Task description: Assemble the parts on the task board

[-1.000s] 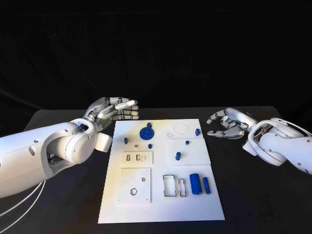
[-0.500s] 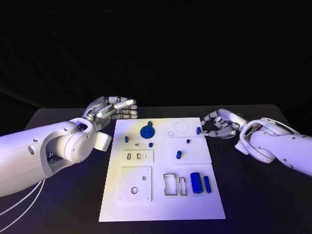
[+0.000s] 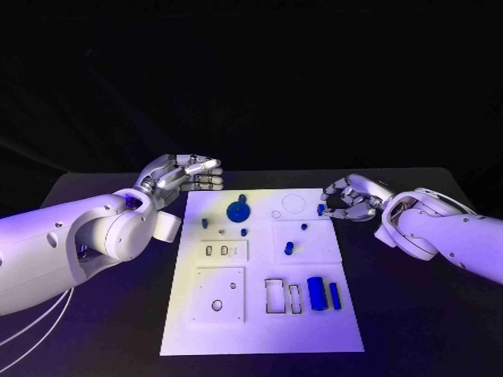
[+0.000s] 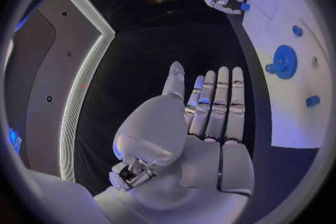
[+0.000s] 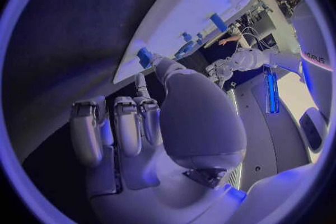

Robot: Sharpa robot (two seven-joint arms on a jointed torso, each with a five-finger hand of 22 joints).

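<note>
Since a second ago the right hand (image 3: 351,199) has slid in to the task board (image 3: 263,314) (far right edge), fingertips at a small blue part (image 3: 320,210); whether it pinches, I cannot tell. Beyond, left hand (image 3: 181,177) hovers, fingers extended together.

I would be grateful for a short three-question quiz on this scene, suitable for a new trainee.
1. True or false: the left hand holds a blue part.
2. Which is nearest the right hand?
A. the blue gear
B. the small blue part at the task board's right edge
C. the blue cylinder
3. Fill in: the blue cylinder lies at the board's ____ end, the one toward the robot.

Key:
1. False; it holds nothing and lies off the board's far left corner.
2. B; the right wrist view shows a fingertip at that part.
3. Near.
</note>
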